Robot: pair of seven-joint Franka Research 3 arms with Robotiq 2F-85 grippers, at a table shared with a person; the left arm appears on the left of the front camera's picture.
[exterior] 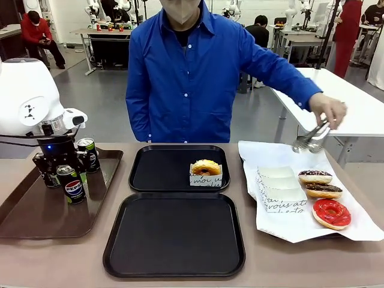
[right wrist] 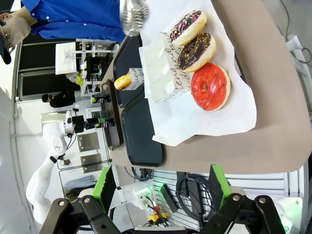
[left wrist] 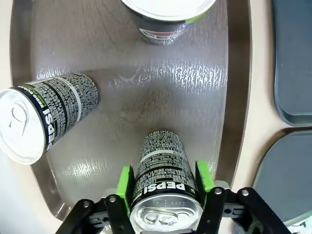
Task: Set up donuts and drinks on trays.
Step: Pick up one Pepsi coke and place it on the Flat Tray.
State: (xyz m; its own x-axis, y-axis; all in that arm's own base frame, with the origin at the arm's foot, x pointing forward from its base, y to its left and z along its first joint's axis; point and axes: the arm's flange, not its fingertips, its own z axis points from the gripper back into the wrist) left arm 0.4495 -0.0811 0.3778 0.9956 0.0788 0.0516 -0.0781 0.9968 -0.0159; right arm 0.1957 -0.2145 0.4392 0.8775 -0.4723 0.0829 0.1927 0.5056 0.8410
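L pincer (left wrist: pixel 165 183) clamped on cyl. Pepsi can (left wrist: pixel 161 158), silver top, glossy brown tray (left wrist: pixel 165 97)

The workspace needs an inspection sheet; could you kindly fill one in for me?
Surface: table bearing near black tray, far black tray, brown tray, white paper sheet.
Job's things: boxed donut on far black tray; two chocolate-topped donuts and a red-iced donut on the sheet; held can and two other cans on brown tray.
Clutter: empty paper boxes on the sheet.
Pincers: left pincer shut on held can; right pincer open, empty.
Cables: cable bundle beyond the table edge.
Surroundings: person opposite, hand holding tongs near the sheet.
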